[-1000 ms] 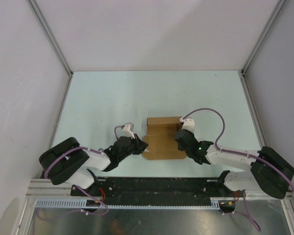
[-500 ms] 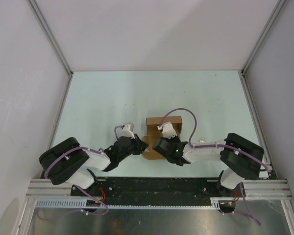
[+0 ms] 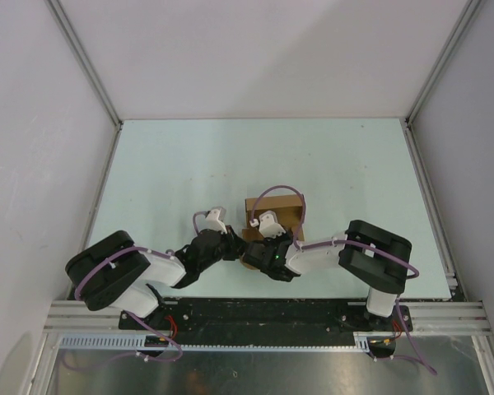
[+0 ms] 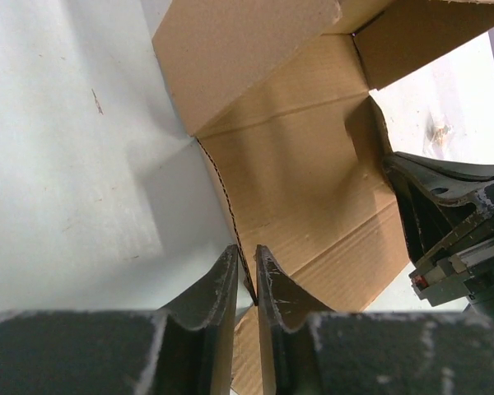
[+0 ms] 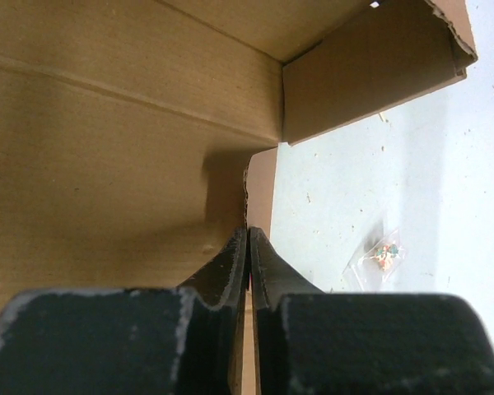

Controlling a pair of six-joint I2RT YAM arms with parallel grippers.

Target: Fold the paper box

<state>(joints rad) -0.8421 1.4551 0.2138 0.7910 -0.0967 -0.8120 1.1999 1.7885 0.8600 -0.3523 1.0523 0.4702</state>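
The paper box (image 3: 281, 206) is brown cardboard, partly folded, with flaps raised, lying near the table's front. My left gripper (image 3: 240, 246) is at its left edge. In the left wrist view the left gripper (image 4: 245, 276) is shut on the thin edge of a box (image 4: 296, 164) flap. My right gripper (image 3: 257, 243) has reached across the box from the right. In the right wrist view the right gripper (image 5: 248, 240) is shut on a flap edge of the box (image 5: 107, 148). The right gripper's body (image 4: 453, 222) shows in the left wrist view.
A tiny clear plastic scrap (image 5: 379, 257) lies on the pale green table (image 3: 173, 173) right of the box. White walls and metal rails (image 3: 90, 74) bound the table at left, right and back.
My right arm has swung left across the box, taking the right flap with it, and now covers the front half. The left arm has stayed where it was.
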